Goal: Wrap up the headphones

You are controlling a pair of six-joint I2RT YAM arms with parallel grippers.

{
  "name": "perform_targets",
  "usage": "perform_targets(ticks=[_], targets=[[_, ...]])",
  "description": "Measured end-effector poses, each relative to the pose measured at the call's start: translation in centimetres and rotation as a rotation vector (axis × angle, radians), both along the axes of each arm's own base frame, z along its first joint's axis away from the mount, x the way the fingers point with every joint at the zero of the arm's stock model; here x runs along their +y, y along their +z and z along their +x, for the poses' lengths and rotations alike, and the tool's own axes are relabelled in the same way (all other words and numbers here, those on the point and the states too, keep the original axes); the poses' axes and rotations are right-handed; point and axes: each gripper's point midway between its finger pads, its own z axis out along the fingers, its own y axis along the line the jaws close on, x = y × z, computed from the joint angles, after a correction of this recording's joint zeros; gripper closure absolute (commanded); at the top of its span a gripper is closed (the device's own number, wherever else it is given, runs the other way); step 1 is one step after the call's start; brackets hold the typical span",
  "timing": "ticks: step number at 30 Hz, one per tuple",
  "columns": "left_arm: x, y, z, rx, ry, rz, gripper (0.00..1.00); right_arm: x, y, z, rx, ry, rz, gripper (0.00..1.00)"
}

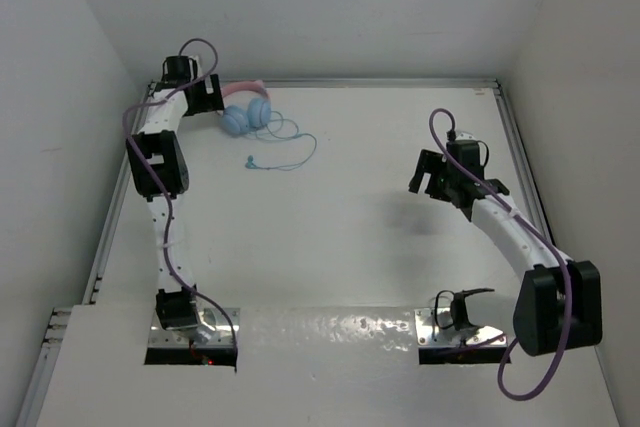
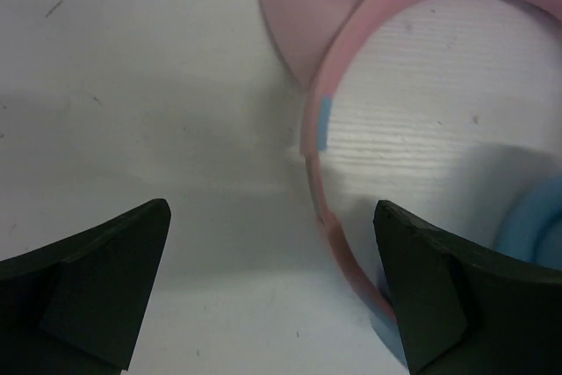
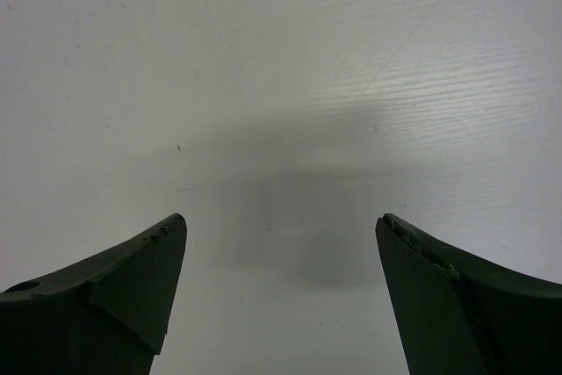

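The headphones [image 1: 247,113] lie at the table's far left, with a pink cat-ear headband and light blue ear cups. Their thin teal cable [image 1: 285,152] trails in loose loops to the right and front of them. My left gripper [image 1: 210,97] is open right over the headband's left end. In the left wrist view the pink headband [image 2: 329,142] curves between my open fingers, close to the right one, and one cat ear [image 2: 303,24] points left. A blue ear cup [image 2: 531,226] shows at the right edge. My right gripper [image 1: 430,177] is open and empty over bare table at the right.
White walls enclose the table on the left, back and right. A metal rail [image 1: 520,147] runs along the table's right edge and another along the back. Thick purple cables [image 1: 160,97] loop along both arms.
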Motion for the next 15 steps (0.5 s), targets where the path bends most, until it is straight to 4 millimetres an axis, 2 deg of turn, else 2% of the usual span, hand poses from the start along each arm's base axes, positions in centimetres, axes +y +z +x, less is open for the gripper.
perform_targets(ticks=[3,6,7,9,10,12,13,15], targets=[[0.6,-2.0,1.3,-0.013,0.044,-0.023,0.02,0.6,-0.7,0.0,0.047,0.021,-0.005,0.14],[0.7,-2.4,1.8,-0.029,0.06,-0.022,0.17,1.2,-1.0,-0.2,0.067,0.04,-0.01,0.14],[0.7,-2.5,1.9,-0.032,0.064,-0.023,0.29,1.4,-1.0,-0.2,0.067,0.045,-0.01,0.14],[0.5,-2.7,2.1,-0.036,0.063,-0.024,0.44,1.6,-1.0,-0.3,0.07,0.053,-0.013,0.15],[0.4,-2.7,2.2,-0.04,0.059,-0.027,0.64,1.7,-1.0,-0.4,0.071,0.056,-0.014,0.16],[-0.3,-3.0,2.1,-0.034,0.04,-0.053,0.91,2.0,-1.1,-0.3,0.079,0.064,-0.018,0.18],[-0.5,-3.1,2.1,-0.037,0.03,-0.066,1.0,2.1,-1.0,-0.2,0.082,0.07,-0.026,0.18],[-1.4,-3.2,1.9,-0.053,-0.002,-0.099,1.0,2.7,-0.8,0.2,0.088,0.097,-0.058,0.18]])
